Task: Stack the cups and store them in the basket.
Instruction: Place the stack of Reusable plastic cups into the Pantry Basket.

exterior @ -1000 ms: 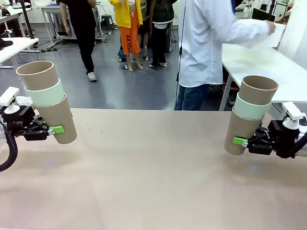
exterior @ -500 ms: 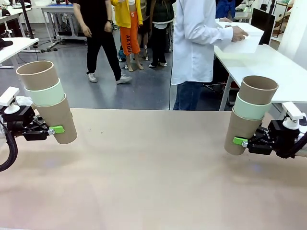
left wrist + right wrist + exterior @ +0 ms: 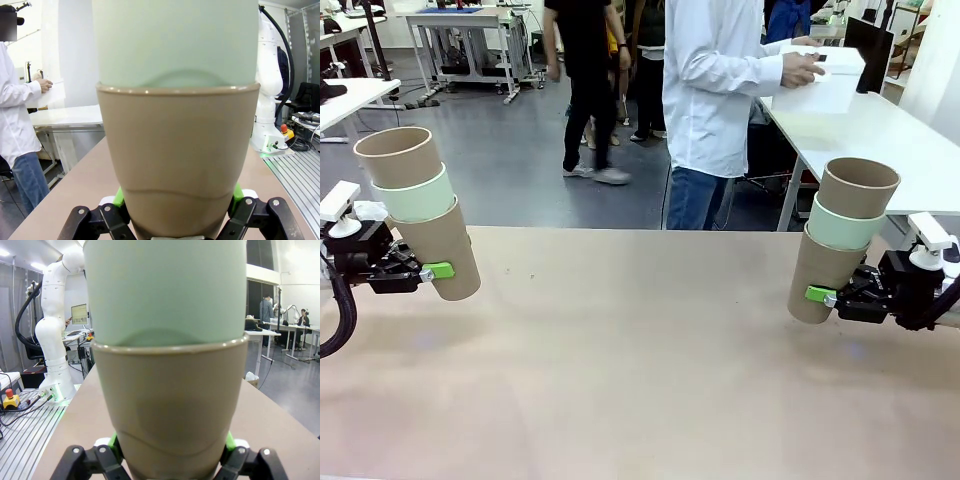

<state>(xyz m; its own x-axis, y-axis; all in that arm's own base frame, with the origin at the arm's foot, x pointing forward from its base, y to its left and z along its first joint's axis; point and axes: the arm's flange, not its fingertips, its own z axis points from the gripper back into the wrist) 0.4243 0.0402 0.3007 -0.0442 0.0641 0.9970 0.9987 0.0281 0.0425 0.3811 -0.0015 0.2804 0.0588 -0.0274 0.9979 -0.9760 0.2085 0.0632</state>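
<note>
Fig. Two nested three-cup stacks, each held above the table (image 3: 640,370) by one gripper.
Matte tapered tumblers, tan-mint-tan, mouths up, tilted outward: left stack (image 3: 418,205) at 9 o'clock, right stack (image 3: 847,230) at 3. Each bottom tan cup is clamped betw. green pads of left gripper (image 3: 440,272) and right gripper (image 3: 817,295), wrists level. Smooth white basket (image 3: 830,95) is held by person (image 3: 710,90) at 1 o'clock.

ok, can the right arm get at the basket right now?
Probably not: the right gripper is shut on its cup stack, and the basket is beyond the shared table, in the person's hands.
</note>
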